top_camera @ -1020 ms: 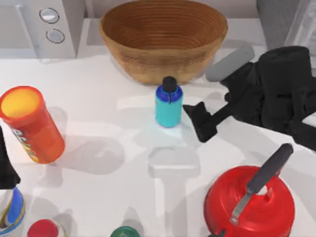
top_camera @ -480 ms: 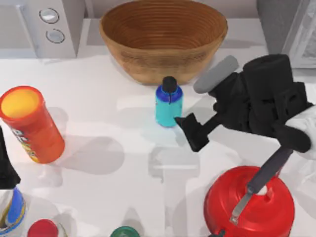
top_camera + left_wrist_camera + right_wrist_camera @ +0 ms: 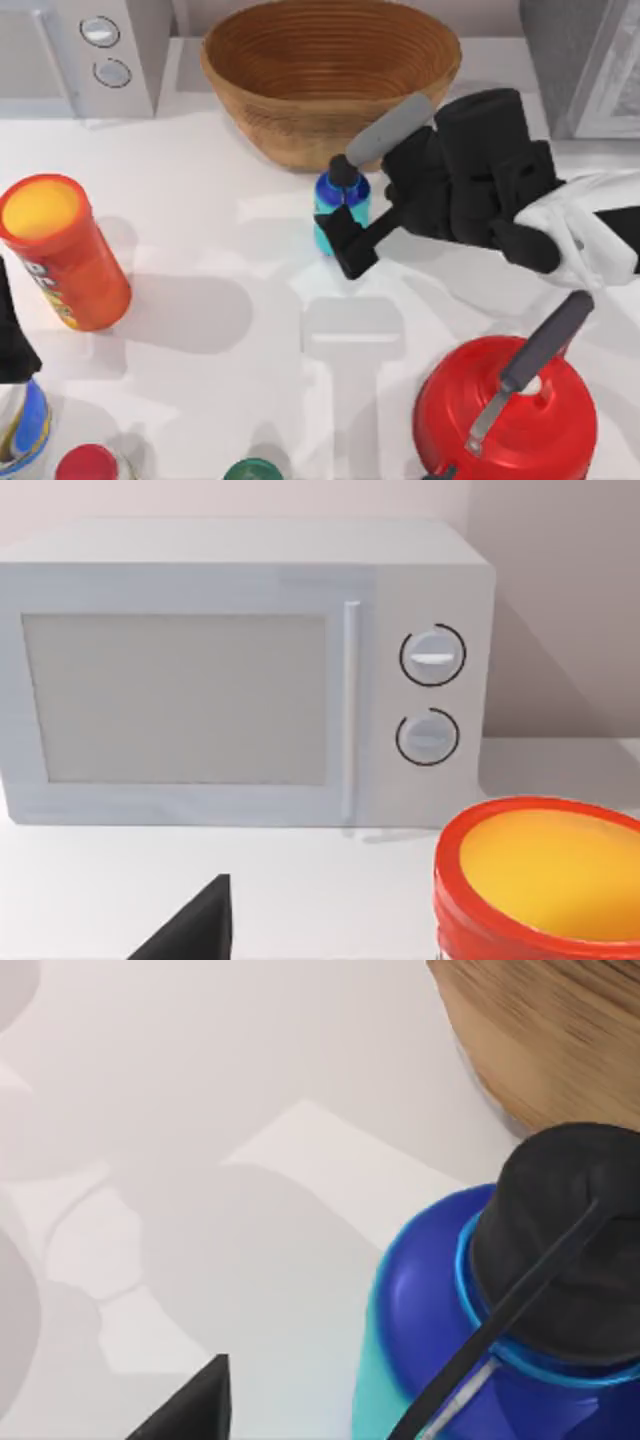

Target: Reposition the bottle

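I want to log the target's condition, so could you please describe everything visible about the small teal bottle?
The bottle is a small upright cylinder with a teal body, a darker blue shoulder and a black cap with a thin black strap. It looks like glossy plastic. It stands on the white table just in front of the wooden bowl. The right gripper overlaps its lower body in the top view; whether it touches cannot be told.

Bright, even rendered light, soft grey shadows on the white tabletop [image 3: 250,400] falling in several directions, no glare, edges crisp, no blur
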Robot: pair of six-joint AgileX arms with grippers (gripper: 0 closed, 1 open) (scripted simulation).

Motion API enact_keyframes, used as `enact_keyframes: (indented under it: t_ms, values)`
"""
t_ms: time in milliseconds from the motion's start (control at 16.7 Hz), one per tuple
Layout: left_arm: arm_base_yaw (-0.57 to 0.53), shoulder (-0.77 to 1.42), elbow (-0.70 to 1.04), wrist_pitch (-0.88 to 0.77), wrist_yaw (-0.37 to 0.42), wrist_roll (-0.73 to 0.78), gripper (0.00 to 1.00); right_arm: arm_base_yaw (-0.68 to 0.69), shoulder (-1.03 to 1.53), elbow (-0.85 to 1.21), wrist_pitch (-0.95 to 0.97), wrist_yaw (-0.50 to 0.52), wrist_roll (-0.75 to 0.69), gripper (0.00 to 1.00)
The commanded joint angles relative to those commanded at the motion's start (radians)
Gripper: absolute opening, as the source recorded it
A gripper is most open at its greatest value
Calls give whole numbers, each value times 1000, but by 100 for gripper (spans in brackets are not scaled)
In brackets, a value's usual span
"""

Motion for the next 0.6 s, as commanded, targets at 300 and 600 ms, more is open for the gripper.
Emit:
enact_keyframes:
  t_ms: [300,600]
  values:
    - [0,0,0,0,0,0,100,16,177,109,73,16,10,100]
    - [0,0,0,0,0,0,100,16,216,115,102,17,10,100]
